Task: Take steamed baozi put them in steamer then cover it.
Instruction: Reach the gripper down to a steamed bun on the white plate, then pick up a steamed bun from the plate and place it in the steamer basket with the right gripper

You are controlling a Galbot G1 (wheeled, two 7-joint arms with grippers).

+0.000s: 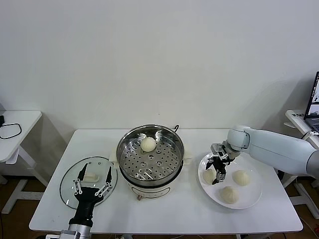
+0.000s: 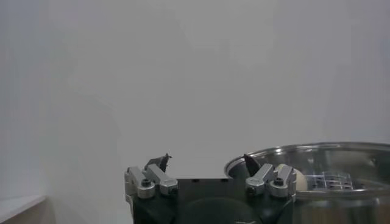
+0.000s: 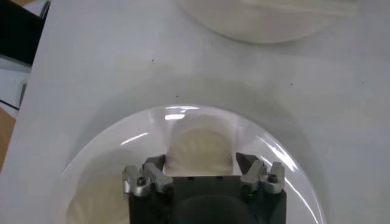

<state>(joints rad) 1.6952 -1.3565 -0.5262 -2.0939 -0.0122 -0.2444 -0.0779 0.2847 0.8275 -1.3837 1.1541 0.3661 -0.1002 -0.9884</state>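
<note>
The steel steamer (image 1: 130,160) stands mid-table with one cream baozi (image 1: 148,144) on its perforated tray. Three more baozi lie on a white plate (image 1: 255,195) to its right. My right gripper (image 1: 218,172) is low over the plate's left baozi (image 1: 207,175). In the right wrist view its open fingers straddle that baozi (image 3: 201,146), close to its sides. The glass cover (image 1: 69,182) lies flat to the left of the steamer. My left gripper (image 1: 92,185) hovers open and empty over it. The left wrist view shows the steamer's rim (image 2: 317,150).
The table's front edge runs just below the cover and plate. A small white side table (image 1: 15,134) stands at far left. A laptop (image 1: 314,102) on another table is at far right. The wall is close behind.
</note>
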